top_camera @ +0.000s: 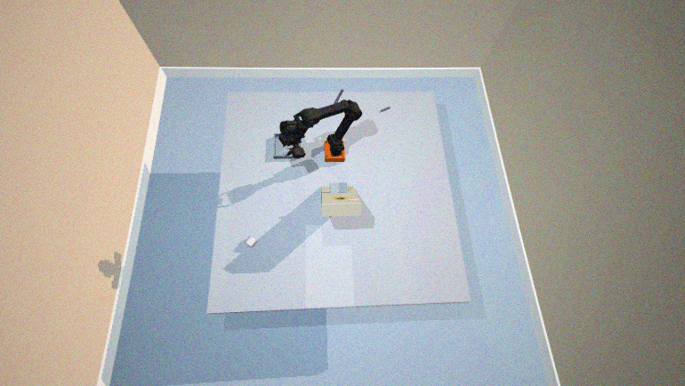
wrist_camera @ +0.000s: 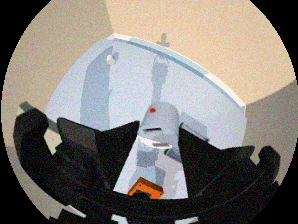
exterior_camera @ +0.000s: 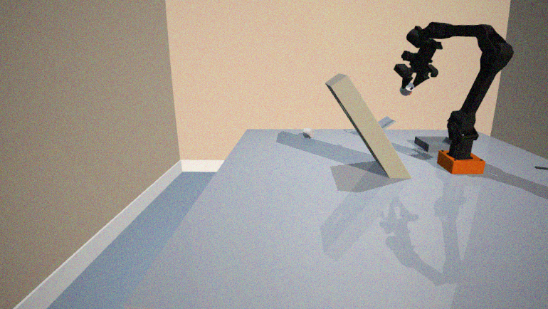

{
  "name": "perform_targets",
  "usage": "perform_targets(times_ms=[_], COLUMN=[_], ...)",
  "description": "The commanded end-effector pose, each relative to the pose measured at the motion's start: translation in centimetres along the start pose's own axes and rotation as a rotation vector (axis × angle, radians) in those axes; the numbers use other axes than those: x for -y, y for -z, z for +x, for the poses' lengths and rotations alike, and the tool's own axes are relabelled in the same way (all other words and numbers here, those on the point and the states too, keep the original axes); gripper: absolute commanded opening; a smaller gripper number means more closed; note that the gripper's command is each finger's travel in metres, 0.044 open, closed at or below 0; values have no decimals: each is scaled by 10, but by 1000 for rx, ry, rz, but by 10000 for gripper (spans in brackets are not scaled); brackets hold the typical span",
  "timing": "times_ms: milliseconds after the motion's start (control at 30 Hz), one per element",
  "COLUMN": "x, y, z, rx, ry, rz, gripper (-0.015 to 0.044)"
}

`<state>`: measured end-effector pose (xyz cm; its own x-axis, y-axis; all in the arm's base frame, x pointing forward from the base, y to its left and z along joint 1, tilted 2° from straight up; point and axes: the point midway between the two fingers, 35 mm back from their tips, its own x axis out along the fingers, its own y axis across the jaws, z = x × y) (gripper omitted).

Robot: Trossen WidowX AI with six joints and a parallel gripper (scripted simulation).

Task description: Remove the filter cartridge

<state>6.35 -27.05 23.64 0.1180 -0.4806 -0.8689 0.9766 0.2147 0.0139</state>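
The filter cartridge [exterior_camera: 406,90] [wrist_camera: 161,116] is a light grey cylinder with a red dot, out of the panel. Dark slots show at its near end in the wrist view. My gripper [exterior_camera: 410,85] [wrist_camera: 158,127] is shut on it and holds it high above the table. In the top view the arm's wrist hangs over or beside the tray and hides the cartridge. The grey, low-walled tray [top_camera: 276,148] [exterior_camera: 422,143] [wrist_camera: 195,131] is partly hidden by the arm in the top view and by a finger in the wrist view. The beige service panel [top_camera: 341,208] [exterior_camera: 369,127] leans, with a yellow-ringed dark opening.
A pale grey plate [top_camera: 338,187] [exterior_camera: 386,122] stands out by the panel's robot side. The orange base [top_camera: 334,156] [exterior_camera: 467,167] [wrist_camera: 145,187] is beside the tray. A small white object [top_camera: 251,241] [exterior_camera: 307,133] [wrist_camera: 111,59] lies far off. A dark bar [top_camera: 384,108] lies behind the base.
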Motion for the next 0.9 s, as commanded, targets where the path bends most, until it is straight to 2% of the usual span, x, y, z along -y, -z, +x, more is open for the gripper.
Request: perform_targets(times_ms=[0,433,867], x=[16,82,141], y=[5,37,91], z=[12,56,87], rx=[-6,-5,-6], ry=[36,162,288], rz=[55,259,464], gripper=[0,0,0])
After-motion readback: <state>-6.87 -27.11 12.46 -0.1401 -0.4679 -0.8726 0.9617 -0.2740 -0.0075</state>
